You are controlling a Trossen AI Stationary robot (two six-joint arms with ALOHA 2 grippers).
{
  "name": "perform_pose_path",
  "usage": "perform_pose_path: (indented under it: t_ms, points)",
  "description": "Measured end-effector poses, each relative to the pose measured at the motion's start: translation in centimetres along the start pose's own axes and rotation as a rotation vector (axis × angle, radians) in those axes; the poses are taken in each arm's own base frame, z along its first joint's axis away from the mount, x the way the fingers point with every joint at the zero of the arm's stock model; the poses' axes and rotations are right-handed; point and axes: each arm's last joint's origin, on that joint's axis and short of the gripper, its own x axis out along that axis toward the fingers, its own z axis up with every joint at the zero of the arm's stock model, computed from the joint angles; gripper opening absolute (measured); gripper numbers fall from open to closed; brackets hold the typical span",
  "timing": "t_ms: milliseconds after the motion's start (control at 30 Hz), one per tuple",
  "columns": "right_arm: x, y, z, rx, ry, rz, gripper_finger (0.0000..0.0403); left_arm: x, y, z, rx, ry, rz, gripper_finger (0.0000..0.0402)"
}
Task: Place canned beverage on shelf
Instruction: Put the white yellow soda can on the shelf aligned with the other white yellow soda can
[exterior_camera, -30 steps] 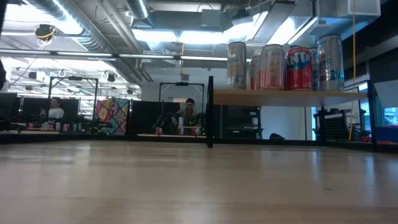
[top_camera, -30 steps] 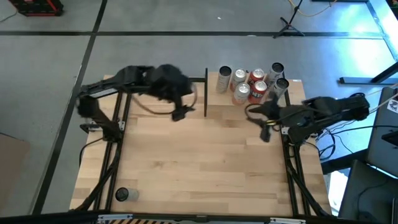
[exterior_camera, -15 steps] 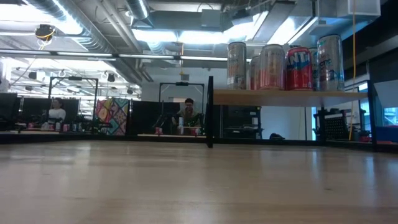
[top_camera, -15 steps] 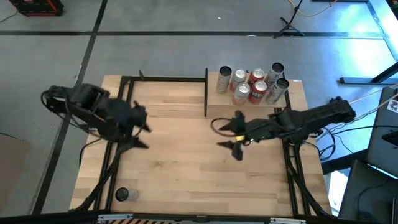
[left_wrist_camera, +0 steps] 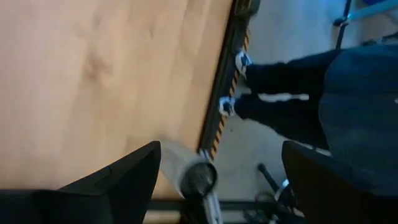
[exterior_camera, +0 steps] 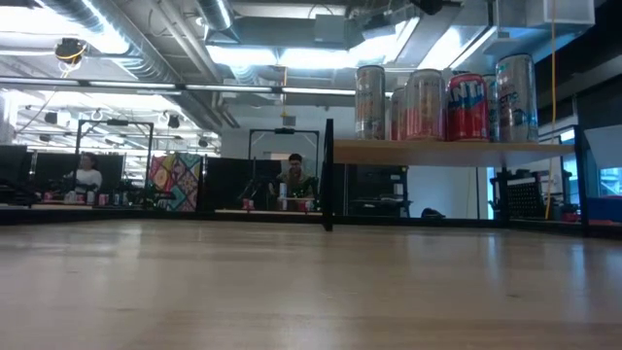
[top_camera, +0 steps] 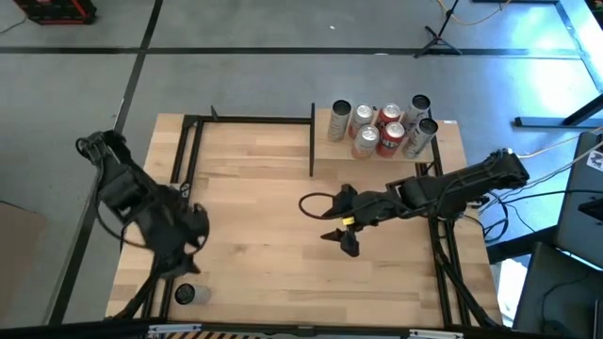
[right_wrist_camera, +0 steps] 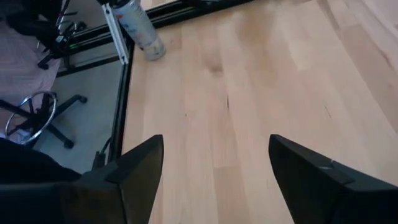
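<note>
left claw point(top_camera: 191, 247) hovering over the near left part of the table point(top_camera: 273, 254), fingers point(left_wrist_camera: 118, 180) spread wide, pinching nothing. lone can point(top_camera: 186, 295) standing upright at the table's near left corner, just beside the black frame rail and near this claw; same can point(left_wrist_camera: 189, 174) showing between the spread fingers in the left wrist view, not touched.

right claw point(top_camera: 344, 237) reaching out over the middle of the table, fingers point(right_wrist_camera: 134, 168) spread apart, empty. from its wrist view, lone can point(right_wrist_camera: 138, 28) visible far off by the rail, well apart from the fingers.

shelf point(top_camera: 377, 151) sitting at the far right corner of the table, a small light-wood board on black posts. seven cans point(top_camera: 382, 127) clustered upright on it, some silver, some red. in the low view, shelf point(exterior_camera: 447, 148) raised above the tabletop with the cans point(exterior_camera: 442, 102) lined along it.

beyond the table in the low view, a person point(exterior_camera: 295, 180) seated in the room behind, another person point(exterior_camera: 87, 175) at the far left. in the left wrist view, a person's legs and shoes point(left_wrist_camera: 239, 84) next to the table edge.
</note>
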Motion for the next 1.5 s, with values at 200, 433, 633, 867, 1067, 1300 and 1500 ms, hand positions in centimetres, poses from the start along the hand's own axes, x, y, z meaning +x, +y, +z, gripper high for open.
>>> perform_pose_path:
  t_ms: [200, 433, 633, 867, 1067, 1300, 1500]
  points:
    - [-0.3, 0.3, 0.1, -0.028, 0.033, 0.056, 0.028, 2.2, -2.0, -2.4, -0.123, 0.093, 0.041, 0.0323]
    - [-0.3, 0.2, -0.2, -0.087, 0.084, 0.077, 0.028, 4.6, -3.7, -5.0, -0.202, 0.166, 0.118, 0.0323]
    - [-0.3, 0.1, -0.3, -0.119, 0.093, 0.074, 0.028, 6.7, -4.5, -7.0, -0.168, 0.192, 0.219, 0.0323]
    - [-0.3, 0.1, -0.4, -0.155, 0.095, 0.065, 0.028, 9.0, -4.5, -7.8, -0.079, 0.212, 0.358, 0.0323]
    - [-0.3, 0.0, -0.5, -0.155, 0.108, 0.057, 0.028, 10.7, -4.9, -8.1, 0.04, 0.215, 0.393, 0.0323]
    - [-0.3, 0.0, -0.5, -0.128, 0.109, 0.055, 0.028, 12.3, -5.1, -8.3, 0.128, 0.216, 0.437, 0.0323]
    - [-0.3, 0.0, -0.5, -0.102, 0.106, 0.054, 0.028, 12.9, -5.2, -8.4, 0.142, 0.218, 0.441, 0.0323]
